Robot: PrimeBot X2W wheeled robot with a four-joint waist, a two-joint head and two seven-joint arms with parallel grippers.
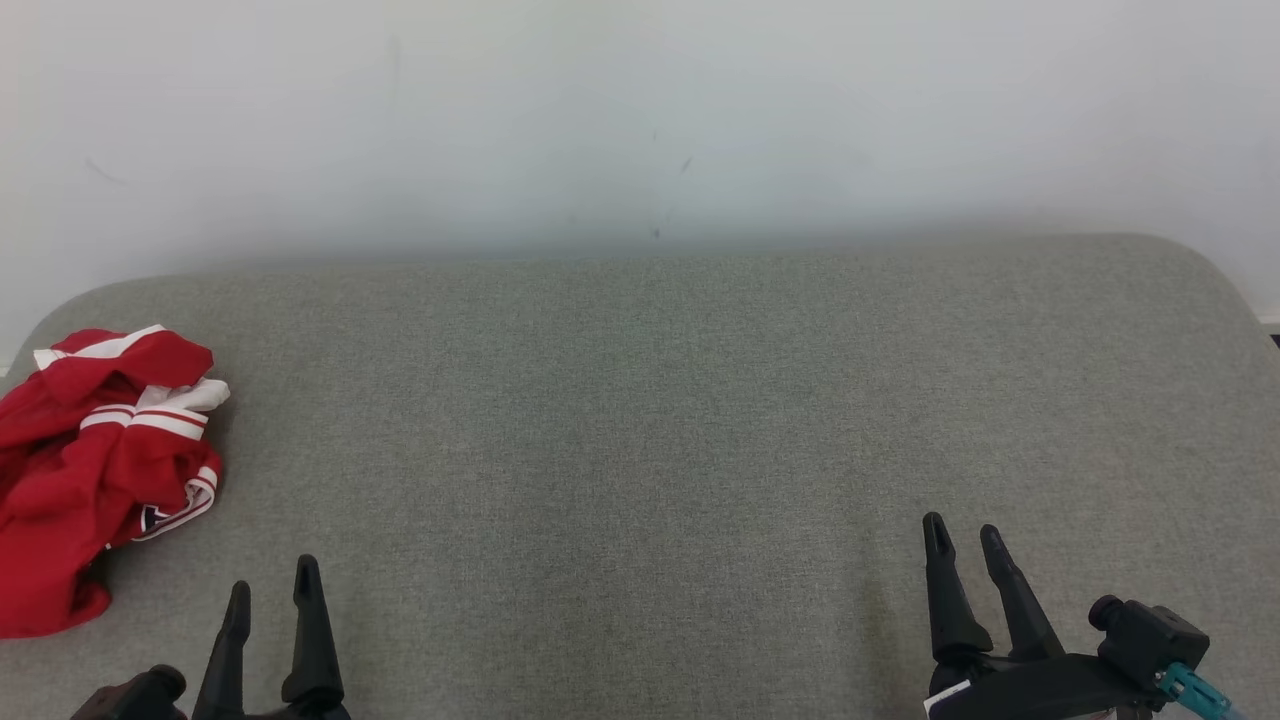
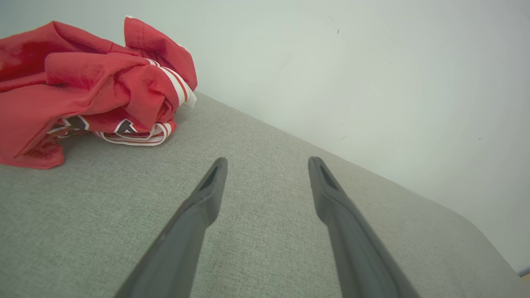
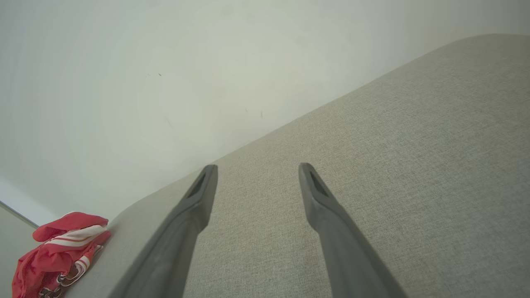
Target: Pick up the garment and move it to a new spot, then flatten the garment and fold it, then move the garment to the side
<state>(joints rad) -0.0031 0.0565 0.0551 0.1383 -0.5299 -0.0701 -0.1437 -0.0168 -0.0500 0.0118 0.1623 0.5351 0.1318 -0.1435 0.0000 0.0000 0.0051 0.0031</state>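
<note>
Shirt (image 1: 90, 470) lies bunched on the cushion (image 1: 640, 420), far left: likely light, limp, sagging. Your left gripper (image 1: 272, 578) and right gripper (image 1: 962, 526) stand spread, empty. Pinch a raised striped fold.

Worktop (image 1: 640, 420) before me: flat, covered in grey woven fabric, with rounded far corners. At its left edge, about midway between near and far, lies the garment (image 1: 90, 470), red with white stripes and crumpled into a loose heap that rests directly on the fabric.
</note>
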